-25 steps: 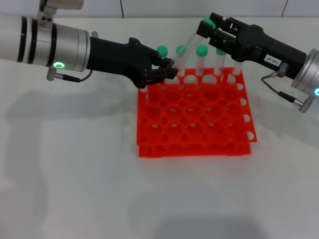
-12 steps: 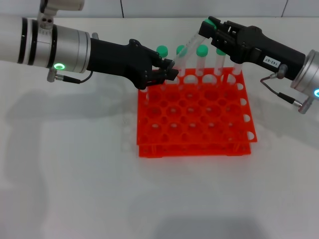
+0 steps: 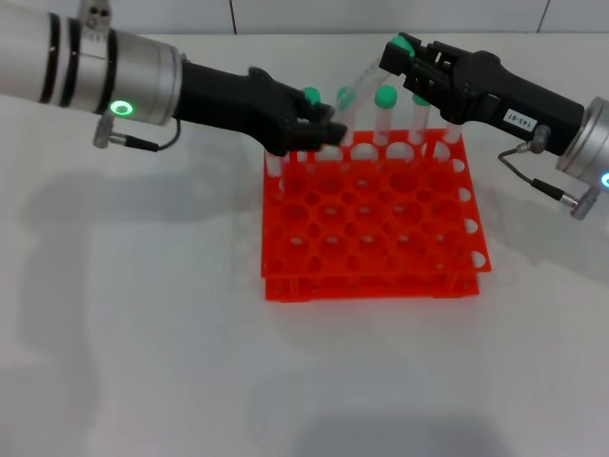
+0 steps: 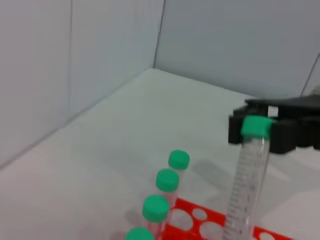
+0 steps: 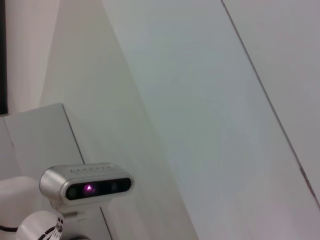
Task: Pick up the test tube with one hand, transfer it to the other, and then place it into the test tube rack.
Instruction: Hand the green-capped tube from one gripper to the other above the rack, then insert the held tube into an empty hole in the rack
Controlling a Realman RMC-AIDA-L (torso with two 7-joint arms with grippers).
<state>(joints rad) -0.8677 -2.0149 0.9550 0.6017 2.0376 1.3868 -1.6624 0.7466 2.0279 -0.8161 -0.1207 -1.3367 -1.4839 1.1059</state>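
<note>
Gripping the test tube (image 3: 366, 76): right gripper (image 3: 402, 52)

White table (image 3: 143, 333), racked green-capped tubes (image 3: 384, 112)

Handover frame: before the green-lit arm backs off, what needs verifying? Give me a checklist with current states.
1. Right gripper shut on the green cap of the slim clear test tube: ok.
2. Left gripper clear of that tube's lower end: cannot tell.
3. Tube upright: not ok, it leans.
4. Open holes in the orange-red plastic rack: ok.
5. The other green-capped tubes standing in the back row: ok.
</note>
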